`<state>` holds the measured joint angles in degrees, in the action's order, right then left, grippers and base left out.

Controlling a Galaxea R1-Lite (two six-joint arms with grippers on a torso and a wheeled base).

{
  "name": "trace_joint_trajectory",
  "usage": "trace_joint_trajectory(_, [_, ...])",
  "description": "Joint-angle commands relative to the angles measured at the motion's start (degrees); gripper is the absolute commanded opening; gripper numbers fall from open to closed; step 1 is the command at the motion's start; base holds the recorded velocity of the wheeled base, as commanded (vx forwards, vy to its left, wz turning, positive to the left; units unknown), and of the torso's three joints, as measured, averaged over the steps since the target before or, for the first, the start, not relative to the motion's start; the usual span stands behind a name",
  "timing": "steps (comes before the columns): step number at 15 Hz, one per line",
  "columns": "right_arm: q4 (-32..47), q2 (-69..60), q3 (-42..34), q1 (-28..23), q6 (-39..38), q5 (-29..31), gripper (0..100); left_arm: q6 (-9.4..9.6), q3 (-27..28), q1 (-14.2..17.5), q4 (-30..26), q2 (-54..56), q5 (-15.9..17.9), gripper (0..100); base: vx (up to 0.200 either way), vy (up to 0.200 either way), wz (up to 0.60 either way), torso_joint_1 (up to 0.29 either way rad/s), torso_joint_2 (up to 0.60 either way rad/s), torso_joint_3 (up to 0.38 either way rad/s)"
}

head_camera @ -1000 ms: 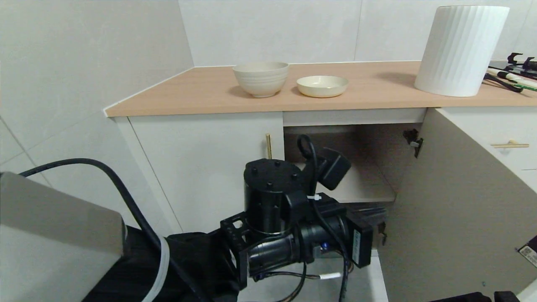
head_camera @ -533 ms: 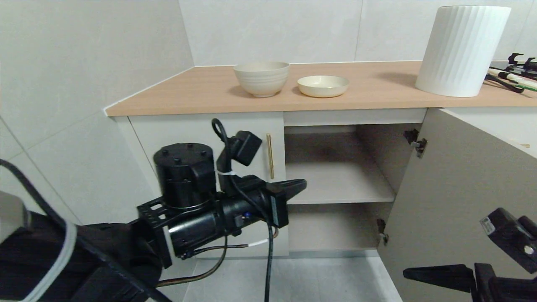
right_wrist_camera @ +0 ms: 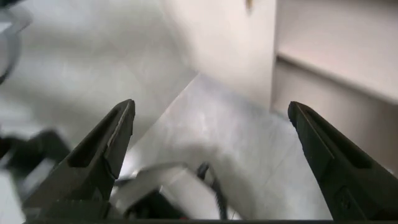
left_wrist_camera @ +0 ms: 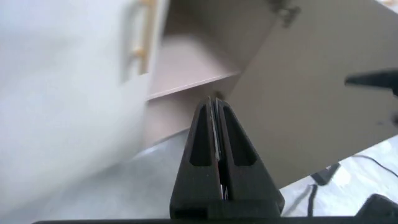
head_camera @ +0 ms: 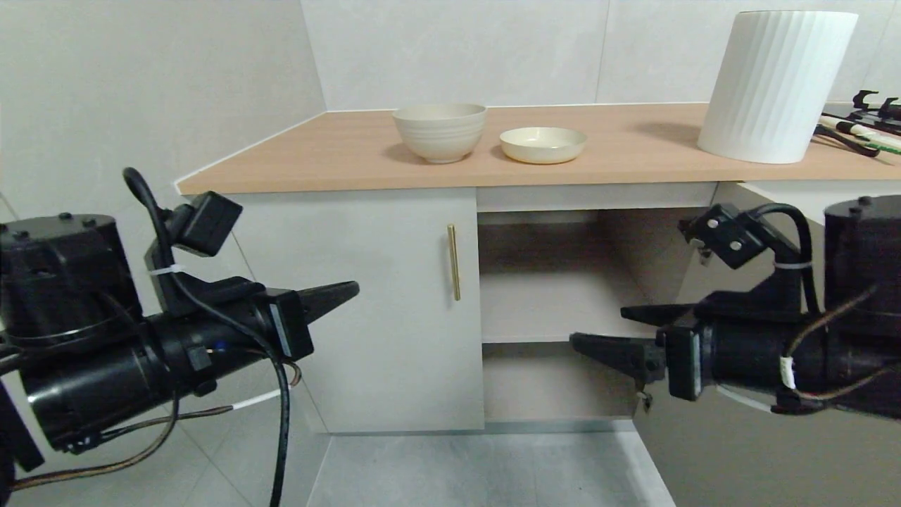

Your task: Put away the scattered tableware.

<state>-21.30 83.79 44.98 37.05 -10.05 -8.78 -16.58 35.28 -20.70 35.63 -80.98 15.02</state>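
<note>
A beige ribbed bowl [head_camera: 439, 132] and a shallow cream dish [head_camera: 543, 144] sit side by side on the wooden countertop [head_camera: 338, 158]. Below them the cabinet stands with its right door [head_camera: 746, 394] swung open, showing an inner shelf [head_camera: 556, 306]. My left gripper [head_camera: 348, 290] is shut and hangs low at the left, in front of the closed cabinet door [head_camera: 373, 303]. My right gripper [head_camera: 605, 331] is open with nothing between its fingers, low at the right before the cabinet opening. In the left wrist view the left gripper [left_wrist_camera: 215, 102] points toward the shelf [left_wrist_camera: 186, 71].
A tall white ribbed container [head_camera: 774, 84] stands on the counter at the right, with some utensils [head_camera: 859, 130] beyond it. A brass handle [head_camera: 454, 262] runs down the closed door. Grey floor tiles [head_camera: 486, 468] lie in front of the cabinet.
My left arm has swung left, away from the cabinet opening. My right arm has risen into view at the right, with its gripper open.
</note>
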Motion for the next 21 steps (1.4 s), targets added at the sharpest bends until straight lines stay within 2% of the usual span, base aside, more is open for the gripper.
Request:
trace_joint_trajectory(1, [0.6,9.4,7.8,-2.9,-0.1,0.1,100,-0.03,2.6,3.0,-3.6,4.2,-0.1,0,0.000,0.000,0.00,0.000,0.00,0.000])
trace_joint_trajectory(2, [0.6,10.6,8.1,-3.3,-0.2,0.4,100,-0.03,3.1,3.3,-5.0,4.3,-0.1,0,0.000,0.000,0.00,0.000,0.00,0.000])
trace_joint_trajectory(3, [0.7,10.9,8.1,-3.3,-0.1,1.1,100,-0.03,3.3,3.7,-5.5,4.3,-0.1,100,0.000,0.000,0.00,0.000,0.00,0.000])
trace_joint_trajectory(5, [2.8,9.7,8.5,-3.3,-0.2,3.2,100,-0.12,4.0,4.0,-5.3,3.9,0.2,100,0.000,0.000,0.00,0.000,0.00,0.000])
trace_joint_trajectory(7, [8.9,7.4,10.0,-3.0,-0.2,3.3,100,-0.03,4.5,4.1,-5.0,4.2,0.3,100,0.000,0.000,0.00,0.000,0.00,0.000])
trace_joint_trajectory(12, [9.4,5.7,9.9,-2.8,-0.7,4.7,100,-0.03,4.6,4.2,-5.5,6.1,0.3,100,0.000,0.000,0.00,0.000,0.00,0.000])
trace_joint_trajectory(15, [12.5,3.4,10.2,-1.8,-0.6,5.3,100,0.06,4.7,4.2,-5.5,6.3,0.3,100,0.000,0.000,0.00,0.000,0.00,0.000])
trace_joint_trajectory(17, [12.9,3.3,10.2,-0.3,-0.7,5.5,100,0.06,5.2,5.2,-5.7,6.4,0.3,100,0.200,0.000,0.00,0.000,0.00,0.005])
trace_joint_trajectory(21, [12.9,3.1,10.1,-0.1,-0.7,5.6,100,0.06,5.2,5.3,-5.6,6.4,0.3,100,0.200,0.000,0.00,0.001,0.00,-0.002])
